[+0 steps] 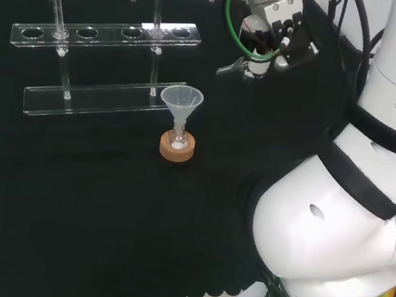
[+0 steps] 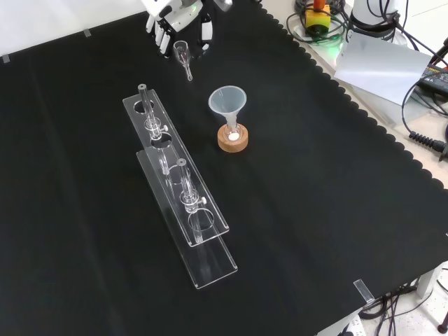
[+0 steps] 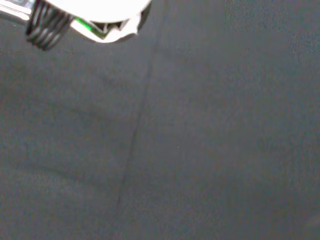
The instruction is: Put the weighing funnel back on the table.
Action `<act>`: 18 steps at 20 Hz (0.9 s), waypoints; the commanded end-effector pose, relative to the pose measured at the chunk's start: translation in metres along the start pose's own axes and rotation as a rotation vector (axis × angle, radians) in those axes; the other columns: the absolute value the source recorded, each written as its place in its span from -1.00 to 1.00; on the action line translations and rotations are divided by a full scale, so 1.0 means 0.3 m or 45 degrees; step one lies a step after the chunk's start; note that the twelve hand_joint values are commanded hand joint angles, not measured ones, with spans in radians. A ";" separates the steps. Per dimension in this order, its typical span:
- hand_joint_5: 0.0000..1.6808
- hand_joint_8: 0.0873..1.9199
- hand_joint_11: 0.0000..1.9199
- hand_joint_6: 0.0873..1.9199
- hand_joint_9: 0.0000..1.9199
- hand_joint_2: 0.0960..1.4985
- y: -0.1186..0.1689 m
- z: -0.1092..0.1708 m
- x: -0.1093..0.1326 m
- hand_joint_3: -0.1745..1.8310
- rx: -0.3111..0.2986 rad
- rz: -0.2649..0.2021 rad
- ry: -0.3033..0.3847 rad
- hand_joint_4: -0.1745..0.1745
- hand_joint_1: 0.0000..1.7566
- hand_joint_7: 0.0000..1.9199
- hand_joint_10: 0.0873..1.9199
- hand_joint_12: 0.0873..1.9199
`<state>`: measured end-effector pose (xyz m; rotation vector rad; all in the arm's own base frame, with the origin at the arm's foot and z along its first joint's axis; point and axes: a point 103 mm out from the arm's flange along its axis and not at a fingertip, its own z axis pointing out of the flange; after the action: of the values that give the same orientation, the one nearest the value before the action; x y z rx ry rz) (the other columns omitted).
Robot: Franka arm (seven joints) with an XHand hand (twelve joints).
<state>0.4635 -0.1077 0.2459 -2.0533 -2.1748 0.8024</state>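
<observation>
So you're still short of the put-down stage here, not past it. In the front view the black and white robot hand (image 2: 171, 17) comes in at the top edge, a bit left of centre, and the small clear scoop-shaped weighing funnel (image 2: 184, 59) sits right under it, wide end up against the hand and short stem pointing down the frame toward the long clear plastic test-tube rack (image 2: 171, 150). In the head view the hand (image 1: 273, 28) is at the top, right of centre, with the weighing funnel (image 1: 233, 67) poking out to its left as a pale grey sliver, well above the black cloth (image 1: 97, 215). Honestly, the hand still has hold of the piece, and the piece is hanging well above the cloth. The wrist view gives you bare cloth (image 3: 200, 150) plus a blurred white bit of the hand (image 3: 100, 15), so no help there. The big clear cone funnel (image 2: 227, 101) stands in its little flask on the round cork ring (image 2: 232, 140) near the middle, well apart from the hand. My read: the carry isn't done yet, and what's left is lowering the piece to the table and letting go.
</observation>
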 end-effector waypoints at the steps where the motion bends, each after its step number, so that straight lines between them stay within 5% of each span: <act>1: 0.33 -0.35 -0.27 0.02 0.09 -0.21 0.028 0.080 -0.003 0.00 0.020 0.003 0.070 0.46 0.26 -0.15 -0.59 0.16; 18: 0.32 -0.35 -0.27 0.03 0.09 -0.20 0.165 0.291 0.011 -0.01 -0.004 -0.023 0.248 0.42 0.26 -0.15 -0.59 0.16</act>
<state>0.4717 -0.1325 0.1671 -2.0062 -2.1031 0.6304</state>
